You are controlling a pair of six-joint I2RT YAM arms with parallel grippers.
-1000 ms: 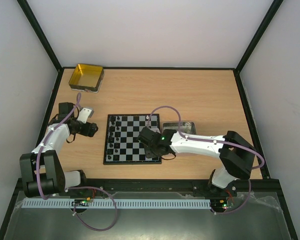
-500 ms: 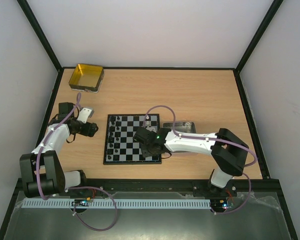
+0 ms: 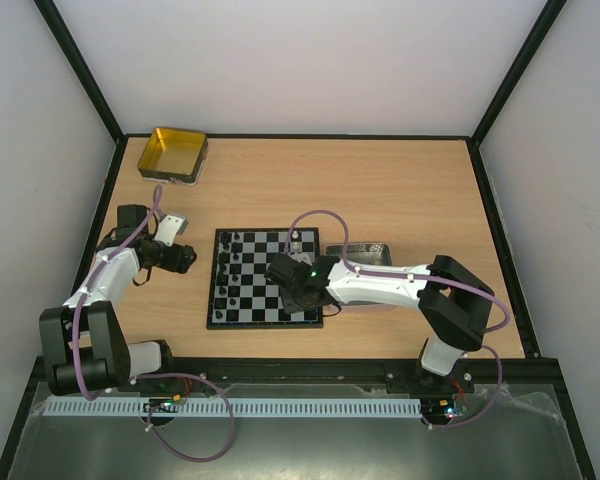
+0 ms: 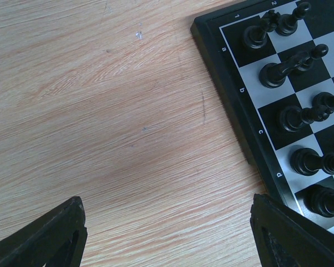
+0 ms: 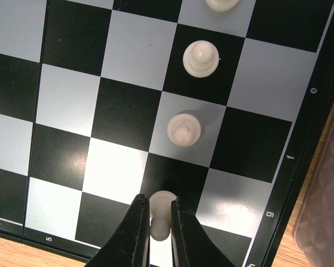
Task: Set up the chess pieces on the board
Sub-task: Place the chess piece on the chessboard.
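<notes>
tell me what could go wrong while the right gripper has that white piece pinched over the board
1. The right gripper pinches the white piece close to a line between two squares of the board; released here, it may land off-centre.
2. The neighbouring white piece stands on the adjoining square; a sideways pull-out could knock it over.
3. The tiny piece may cling to a finger and tip.
</notes>
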